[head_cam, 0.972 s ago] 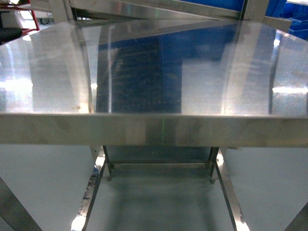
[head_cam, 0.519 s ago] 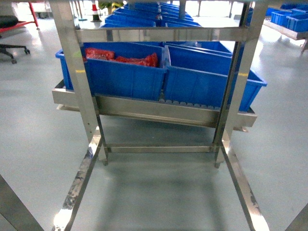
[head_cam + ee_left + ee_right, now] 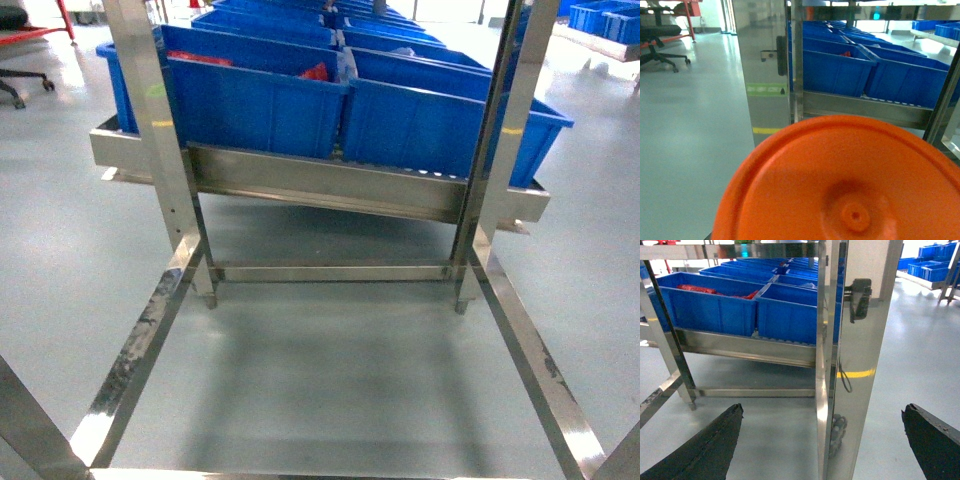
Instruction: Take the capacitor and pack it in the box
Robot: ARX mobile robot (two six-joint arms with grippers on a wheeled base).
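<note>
The pale pink box is out of view, and I cannot make out a capacitor in any view. A large round orange disc [image 3: 845,185] with a small hub fills the lower part of the left wrist view. It hides the left gripper's jaws, so their state does not show. In the right wrist view my right gripper [image 3: 822,409] is open. Its two black fingertips [image 3: 725,435] stand far apart above the grey floor, with nothing held between them. Neither gripper shows in the head view.
A steel rack [image 3: 160,130] carries rows of blue bins [image 3: 250,105]; some hold red packets [image 3: 315,72]. A shiny steel post [image 3: 860,340] stands close ahead of the right gripper. Grey floor lies under the rack, and an office chair [image 3: 660,45] is far left.
The head view has swung from a steel table top down to the blue bins, then lower onto the rack's base frame and the floor.
</note>
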